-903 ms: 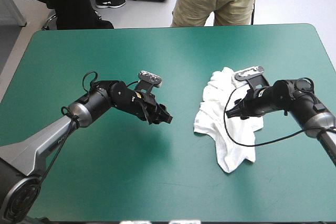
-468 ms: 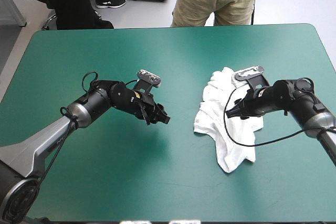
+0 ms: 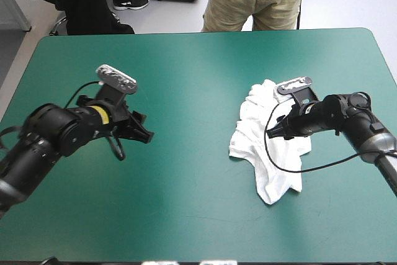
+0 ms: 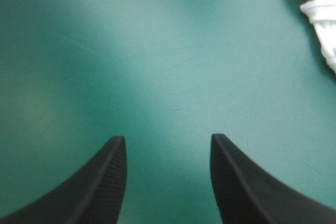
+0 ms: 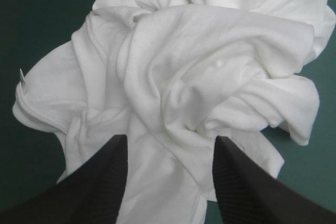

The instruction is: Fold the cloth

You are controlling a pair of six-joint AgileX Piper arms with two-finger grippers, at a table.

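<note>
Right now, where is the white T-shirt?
In the high view the T-shirt lies crumpled on the table's right half, under the open right pincer.

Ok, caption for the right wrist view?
Open right gripper over the crumpled T-shirt on the teal-green cover.

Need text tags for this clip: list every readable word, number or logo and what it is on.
None can be read.
The T-shirt shows plain white, no print; a small tab at its edge is too small to read.
The teal-green cover bears no lettering.
</note>
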